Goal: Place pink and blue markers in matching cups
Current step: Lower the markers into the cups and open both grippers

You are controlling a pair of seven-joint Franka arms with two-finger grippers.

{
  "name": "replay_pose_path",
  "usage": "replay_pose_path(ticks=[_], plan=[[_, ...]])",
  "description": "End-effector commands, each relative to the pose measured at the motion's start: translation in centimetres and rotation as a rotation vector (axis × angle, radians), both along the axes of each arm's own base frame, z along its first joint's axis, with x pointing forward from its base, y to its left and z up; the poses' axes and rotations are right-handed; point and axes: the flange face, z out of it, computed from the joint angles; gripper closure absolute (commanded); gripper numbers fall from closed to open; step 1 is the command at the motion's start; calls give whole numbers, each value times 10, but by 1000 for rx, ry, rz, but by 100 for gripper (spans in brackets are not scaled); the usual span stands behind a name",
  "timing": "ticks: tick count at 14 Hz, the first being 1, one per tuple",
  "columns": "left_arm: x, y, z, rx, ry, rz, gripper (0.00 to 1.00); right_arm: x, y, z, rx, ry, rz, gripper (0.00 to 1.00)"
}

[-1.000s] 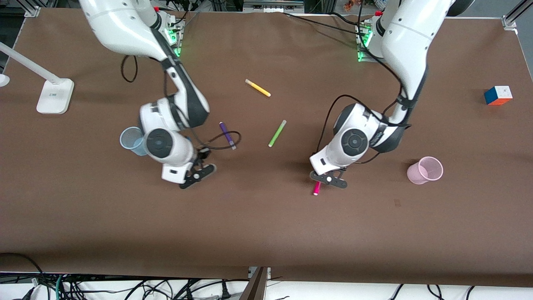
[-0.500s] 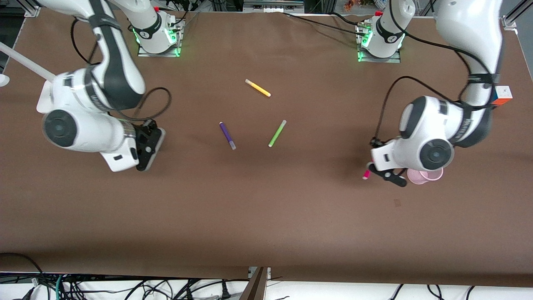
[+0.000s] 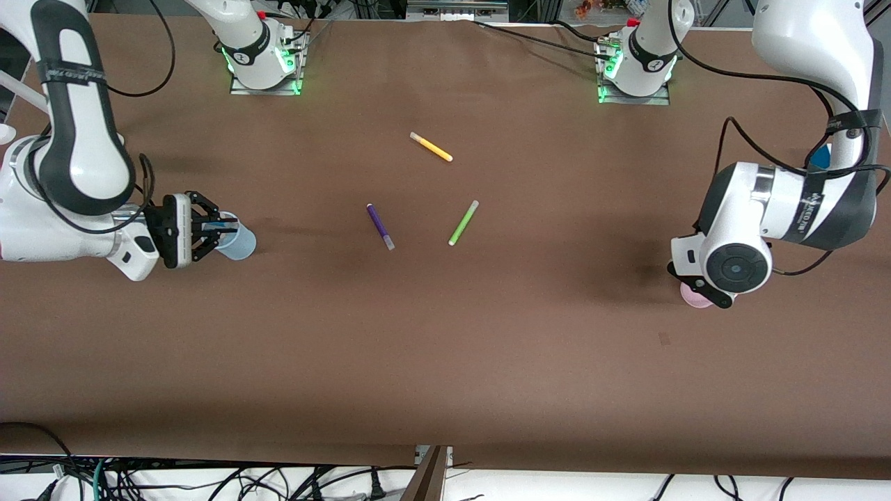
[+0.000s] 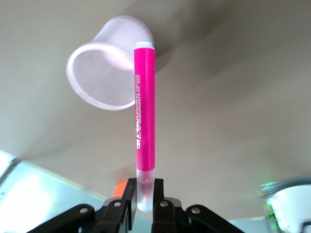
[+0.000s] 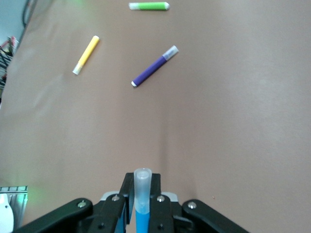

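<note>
My left gripper point(image 4: 144, 187) is shut on the pale end of the pink marker point(image 4: 145, 107). The marker's other end points at the pale pink cup point(image 4: 107, 73) and shows by its rim. In the front view that gripper point(image 3: 704, 292) hangs over the pink cup point(image 3: 691, 299), which the hand mostly hides. My right gripper point(image 5: 142, 183) is shut on the blue marker point(image 5: 143, 194), whose clear cap sticks out past the fingers. In the front view that gripper point(image 3: 209, 226) is at the rim of the pale blue cup point(image 3: 238, 243), near the right arm's end of the table.
A purple marker point(image 3: 380, 226), a lime-green marker point(image 3: 463, 223) and a yellow marker point(image 3: 431, 147) lie in the middle of the table. They also show in the right wrist view: purple marker point(image 5: 154, 66), yellow marker point(image 5: 86, 55), green marker point(image 5: 148, 6).
Both arms have swung outward from the table's middle. The left gripper carried the pink marker over the pink cup. The right gripper carried the blue marker to the blue cup.
</note>
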Motion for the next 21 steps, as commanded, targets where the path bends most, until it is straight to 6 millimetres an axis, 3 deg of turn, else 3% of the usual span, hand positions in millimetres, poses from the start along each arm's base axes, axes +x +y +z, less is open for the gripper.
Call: replay_pose_path(ticks=[1, 5, 6, 7, 9, 11, 15, 16, 18, 20, 21], plan=[[7, 18, -23, 84, 52, -45, 96, -14, -1, -11, 95, -47, 42, 100], [17, 38, -43, 72, 19, -59, 96, -20, -8, -29, 141, -100, 82, 100], [17, 41, -44, 71, 20, -55, 95, -19, -9, -30, 145, -101, 81, 95], [17, 40, -44, 73, 20, -55, 92, -18, -14, -29, 140, -94, 63, 1], [17, 40, -44, 74, 18, -52, 79, -12, -21, -18, 113, -60, -10, 0], [17, 40, -44, 74, 14, -49, 0, 0, -22, 9, 56, 0, -120, 0], [18, 31, -31, 58, 2, -46, 0, 22, -14, 74, -175, 168, -405, 0], [20, 28, -25, 52, -9, -44, 0, 26, -4, 91, -245, 200, -469, 0], [24, 23, 11, -10, -56, 9, 0, 30, 0, 107, -356, 268, -647, 0], [28, 19, 62, -120, -142, 77, 0, 27, 1, 113, -473, 337, -786, 0], [29, 16, 95, -170, -197, 99, 0, 23, 10, 114, -561, 353, -822, 0]])
